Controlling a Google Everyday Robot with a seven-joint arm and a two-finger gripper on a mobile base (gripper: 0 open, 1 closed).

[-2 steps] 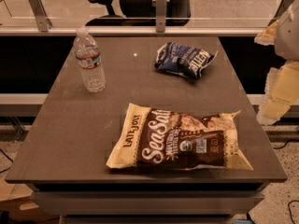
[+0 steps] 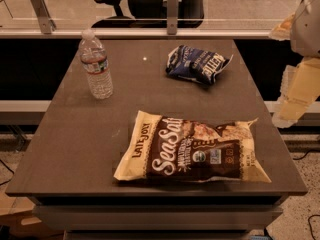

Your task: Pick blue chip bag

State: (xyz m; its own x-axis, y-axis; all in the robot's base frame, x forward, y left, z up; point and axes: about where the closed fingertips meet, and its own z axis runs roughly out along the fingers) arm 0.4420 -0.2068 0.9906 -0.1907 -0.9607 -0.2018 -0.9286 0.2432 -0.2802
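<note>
The blue chip bag point(image 2: 196, 64) is a small, wrinkled navy foil bag with white lettering. It lies flat at the far right of the dark table point(image 2: 75, 149). My gripper point(image 2: 295, 96) hangs at the right edge of the view, off the table's right side. It is to the right of the blue bag and somewhat nearer, apart from it, and holds nothing that I can see.
A large cream-and-brown "Sea Salt" chip bag point(image 2: 192, 149) lies at the table's front centre-right. A clear water bottle point(image 2: 96, 66) stands upright at the far left. A rail with metal posts point(image 2: 172, 11) and an office chair point(image 2: 145, 1) are behind the table.
</note>
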